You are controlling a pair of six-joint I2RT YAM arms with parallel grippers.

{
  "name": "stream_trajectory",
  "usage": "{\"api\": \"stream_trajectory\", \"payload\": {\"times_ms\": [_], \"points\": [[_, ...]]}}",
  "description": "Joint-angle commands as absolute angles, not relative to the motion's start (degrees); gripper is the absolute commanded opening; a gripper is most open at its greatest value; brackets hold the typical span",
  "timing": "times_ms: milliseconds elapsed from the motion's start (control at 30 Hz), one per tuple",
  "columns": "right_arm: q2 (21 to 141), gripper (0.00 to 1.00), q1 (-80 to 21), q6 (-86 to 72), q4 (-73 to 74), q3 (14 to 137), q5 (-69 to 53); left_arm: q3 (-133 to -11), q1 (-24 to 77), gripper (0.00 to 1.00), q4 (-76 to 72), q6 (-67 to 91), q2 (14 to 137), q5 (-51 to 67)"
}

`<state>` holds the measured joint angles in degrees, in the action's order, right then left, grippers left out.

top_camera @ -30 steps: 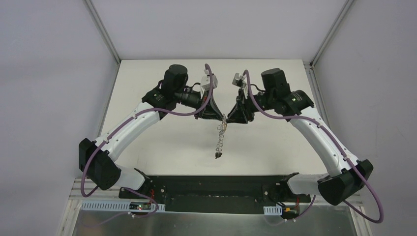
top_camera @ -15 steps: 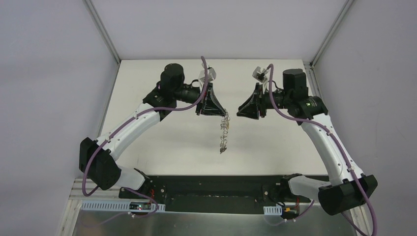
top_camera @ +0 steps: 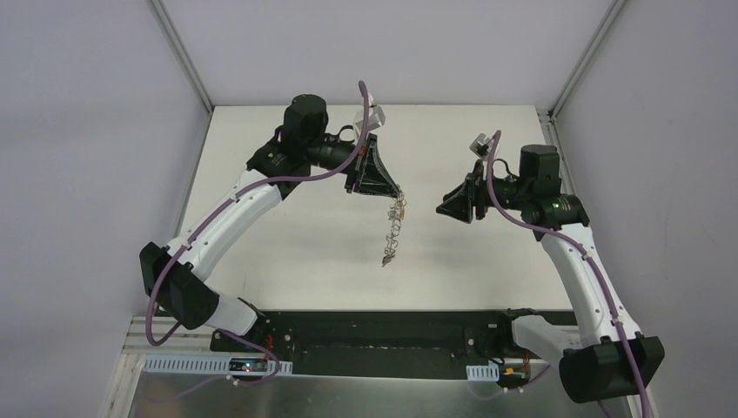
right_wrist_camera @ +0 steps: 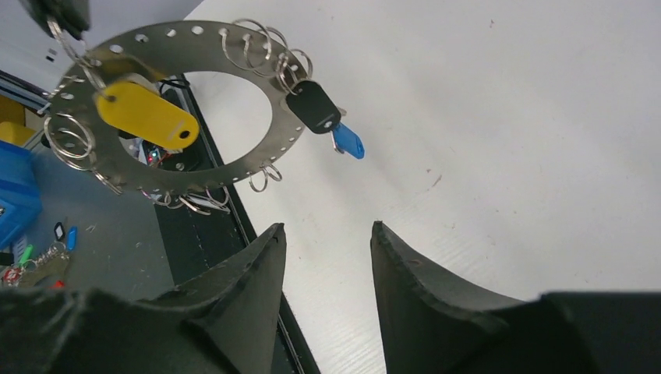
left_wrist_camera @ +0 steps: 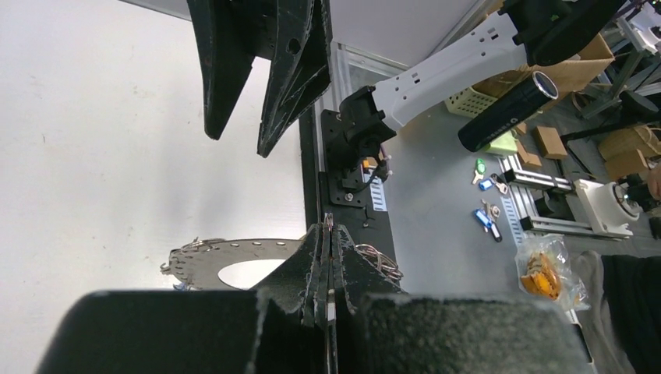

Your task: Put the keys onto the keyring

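Observation:
The keyring (top_camera: 393, 231), a flat grey metal ring with wire loops round its rim, hangs edge-on above the white table (top_camera: 287, 226). My left gripper (top_camera: 399, 198) is shut on its upper rim. The left wrist view shows that gripper (left_wrist_camera: 327, 226) pressed shut, the keyring (left_wrist_camera: 226, 261) flat behind it. In the right wrist view the keyring (right_wrist_camera: 284, 132) carries a yellow key (right_wrist_camera: 148, 115), a black key (right_wrist_camera: 313, 107) and a blue key (right_wrist_camera: 348, 142). My right gripper (top_camera: 446, 206) stands open and empty to the ring's right, apart from it; its view shows the right gripper (right_wrist_camera: 327, 234) holding nothing.
A black base plate (top_camera: 383, 335) runs along the near edge between the arm bases. Grey enclosure walls stand on three sides. Beyond the table, loose spare keys (left_wrist_camera: 487, 218) lie on a grey bench, and a blue bin (right_wrist_camera: 15, 195) sits beside it.
My right gripper has drawn back to the right, away from the keyring, and opened. The left gripper still holds the ring, which now hangs free of the right fingers.

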<state>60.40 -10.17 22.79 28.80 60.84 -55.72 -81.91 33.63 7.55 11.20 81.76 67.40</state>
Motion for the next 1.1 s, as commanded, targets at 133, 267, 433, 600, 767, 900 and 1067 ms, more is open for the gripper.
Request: {"api": "stream_trajectory", "payload": {"times_ms": [133, 267, 433, 600, 767, 900, 1067], "points": [[58.23, 0.47, -8.29, 22.80, 27.17, 60.31, -55.29, -86.56, 32.78, 0.00, 8.35, 11.33, 84.64, 68.35], [56.26, 0.47, -8.26, 20.81, 24.76, 59.06, -57.24, -85.25, 32.74, 0.00, 3.69, 14.45, 85.09, 67.65], [54.61, 0.47, -8.35, 17.48, 21.13, 57.96, -62.05, -83.14, 32.70, 0.00, -0.57, 16.37, 84.57, 66.13], [52.88, 0.47, -8.36, 11.65, 14.29, 56.05, -68.67, -79.66, 32.65, 0.00, -7.59, 19.41, 83.81, 65.53], [54.33, 0.49, -10.07, 12.79, 17.44, 57.17, -72.70, -78.44, 32.61, 0.00, -16.62, 26.28, 84.06, 65.86], [55.94, 0.51, -12.05, 11.46, 15.47, 58.20, -72.69, -75.99, 32.62, 0.00, -25.29, 33.35, 83.67, 65.88], [59.13, 0.51, -14.88, 8.28, 9.96, 59.50, -70.16, -73.35, 32.70, 0.00, -27.81, 34.78, 82.36, 65.82]]}}
